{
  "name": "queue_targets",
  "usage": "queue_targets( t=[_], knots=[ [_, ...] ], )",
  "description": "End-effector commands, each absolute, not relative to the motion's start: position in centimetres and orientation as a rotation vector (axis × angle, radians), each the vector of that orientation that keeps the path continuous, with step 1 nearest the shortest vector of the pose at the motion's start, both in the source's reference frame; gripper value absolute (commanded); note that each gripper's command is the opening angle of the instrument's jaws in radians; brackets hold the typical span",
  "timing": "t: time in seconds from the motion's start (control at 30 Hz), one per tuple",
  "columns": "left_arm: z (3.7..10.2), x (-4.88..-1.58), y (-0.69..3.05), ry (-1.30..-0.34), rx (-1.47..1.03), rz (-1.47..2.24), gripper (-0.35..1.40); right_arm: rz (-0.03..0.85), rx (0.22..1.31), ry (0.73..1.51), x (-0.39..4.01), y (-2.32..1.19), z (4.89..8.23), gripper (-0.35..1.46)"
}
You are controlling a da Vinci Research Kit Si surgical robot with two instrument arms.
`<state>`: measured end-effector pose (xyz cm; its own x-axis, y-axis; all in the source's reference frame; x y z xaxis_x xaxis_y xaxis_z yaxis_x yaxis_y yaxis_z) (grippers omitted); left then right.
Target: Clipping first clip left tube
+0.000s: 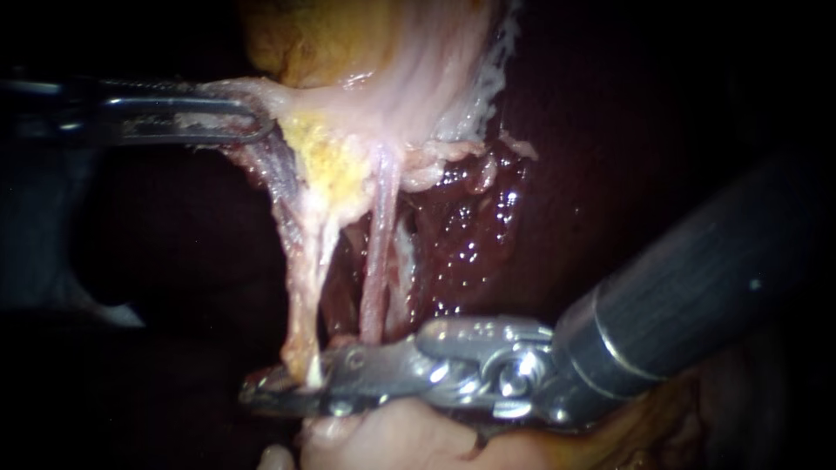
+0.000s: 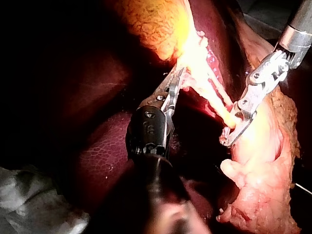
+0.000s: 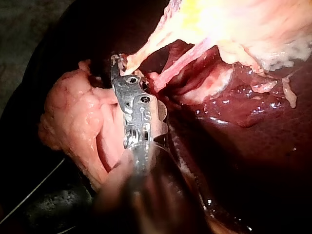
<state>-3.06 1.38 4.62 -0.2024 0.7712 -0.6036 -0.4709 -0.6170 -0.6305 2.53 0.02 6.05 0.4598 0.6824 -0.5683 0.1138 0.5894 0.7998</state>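
Observation:
Two pale tubes hang stretched from the gallbladder [image 1: 348, 43]: the left tube [image 1: 300, 287] and, beside it, the pinker right tube [image 1: 374, 261]. My right instrument [image 1: 279, 387] comes in from the lower right, and its jaws are shut on the lower end of the left tube. In the right wrist view the pale left tube [image 3: 146, 51] runs into those jaws [image 3: 118, 63]. My left instrument [image 1: 261, 117] reaches in from the left. Its jaws are shut on the gallbladder tissue at the neck, holding it taut, as the left wrist view [image 2: 176, 80] also shows.
Dark red liver [image 1: 470, 235] lies behind and to the right of the tubes. A pale fatty lump [image 1: 392, 435] sits under the right instrument's jaws. The thick right shaft [image 1: 697, 270] fills the lower right.

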Motion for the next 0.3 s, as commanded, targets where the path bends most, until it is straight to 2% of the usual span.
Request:
queue_targets(
  t=[0.03,0.3],
  knots=[
    [4.63,-3.06,1.38,-0.394,-1.213,1.914,-0.35,0.416,0.898,1.058,2.54,0.01,6.07,-0.35],
    [4.64,-3.06,1.39,-0.394,-1.213,1.914,-0.35,0.441,0.914,1.045,2.53,0.02,6.09,-0.35]
  ],
)
